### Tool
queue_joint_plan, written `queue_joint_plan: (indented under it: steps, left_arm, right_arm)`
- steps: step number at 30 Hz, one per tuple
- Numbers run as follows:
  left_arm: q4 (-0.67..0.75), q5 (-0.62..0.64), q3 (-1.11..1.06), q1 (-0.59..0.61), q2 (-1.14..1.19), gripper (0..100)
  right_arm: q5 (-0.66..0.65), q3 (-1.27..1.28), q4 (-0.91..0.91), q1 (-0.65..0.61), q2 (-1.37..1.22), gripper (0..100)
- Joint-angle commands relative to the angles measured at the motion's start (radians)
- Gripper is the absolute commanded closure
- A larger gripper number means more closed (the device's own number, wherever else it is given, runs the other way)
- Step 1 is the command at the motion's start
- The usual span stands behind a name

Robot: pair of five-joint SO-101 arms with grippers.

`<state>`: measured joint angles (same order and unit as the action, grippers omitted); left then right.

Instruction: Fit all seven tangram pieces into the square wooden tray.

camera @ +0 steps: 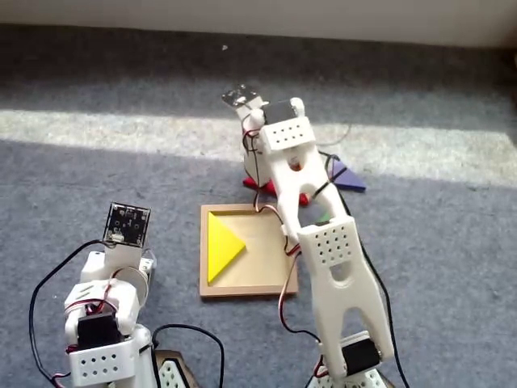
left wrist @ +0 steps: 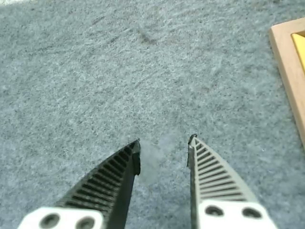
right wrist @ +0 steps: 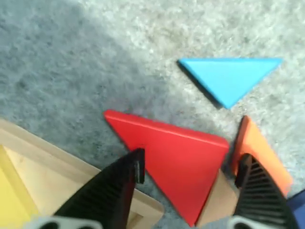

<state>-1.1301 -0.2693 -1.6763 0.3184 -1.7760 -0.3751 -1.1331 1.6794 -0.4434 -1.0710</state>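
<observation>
red triangle (right wrist: 178, 150): likely light, stiff, thin, flat near wooden tray (right wrist: 57, 155) corner | right gripper (right wrist: 190, 164) spread astride it, pinch across edges | left gripper (left wrist: 164, 152) spread

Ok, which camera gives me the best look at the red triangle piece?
The right wrist view: the red triangle lies nearly whole near the wooden tray. In the high view the right arm covers most of it. The left wrist view faces carpet and the tray's edge.
</observation>
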Motion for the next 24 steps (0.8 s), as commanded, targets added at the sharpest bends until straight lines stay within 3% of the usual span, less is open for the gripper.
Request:
queue_joint_plan:
  steps: [1, 10, 18, 24]
  left_arm:
    - [0.017, -0.003, -0.012, 0.01, -0.044, 82]
    - [0.017, -0.003, -0.012, 0.01, -0.044, 82]
    - [0.017, -0.005, -0.012, 0.01, -0.044, 82]
    - [0.017, -0.005, -0.012, 0.01, -0.044, 82]
  right_arm:
    - [-0.009, -0.027, 0.073, -0.061, 0.005, 69.0]
    - [-0.012, -0.025, 0.059, -0.093, 0.004, 69.1]
    - [-0.006, -0.018, -0.033, -0.05, 0.002, 69.3]
    - [-0.011, -0.027, -0.025, -0.056, -0.056, 82.9]
